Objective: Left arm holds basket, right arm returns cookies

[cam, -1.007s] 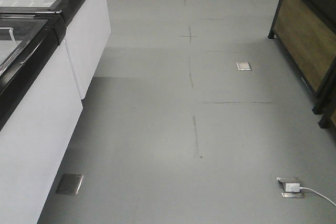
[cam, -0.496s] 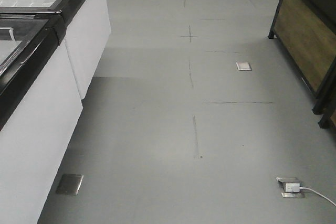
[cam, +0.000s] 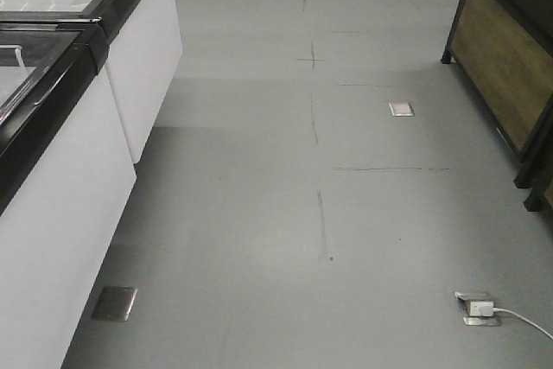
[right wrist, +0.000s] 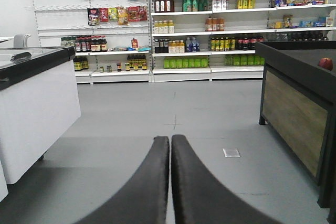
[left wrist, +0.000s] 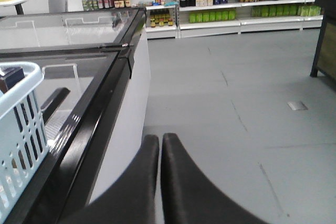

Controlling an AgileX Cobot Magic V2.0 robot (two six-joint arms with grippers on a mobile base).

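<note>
Our left gripper [left wrist: 159, 144] and right gripper [right wrist: 170, 144] are both pressed together, empty. The light blue basket [left wrist: 18, 129] rests on the chest freezer [left wrist: 105, 98] left of us; we should open the left one first, then approach slowly.

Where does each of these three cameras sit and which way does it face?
Front-facing: tilted down at the grey floor between chest freezer and wooden stand; no robot parts.
Left wrist: behind the shut left gripper, looking over the freezer's glass lid; basket at left edge.
Right wrist: low behind the shut right gripper, facing stocked shelves.
Shared: all show the freezer and wooden stand.
</note>
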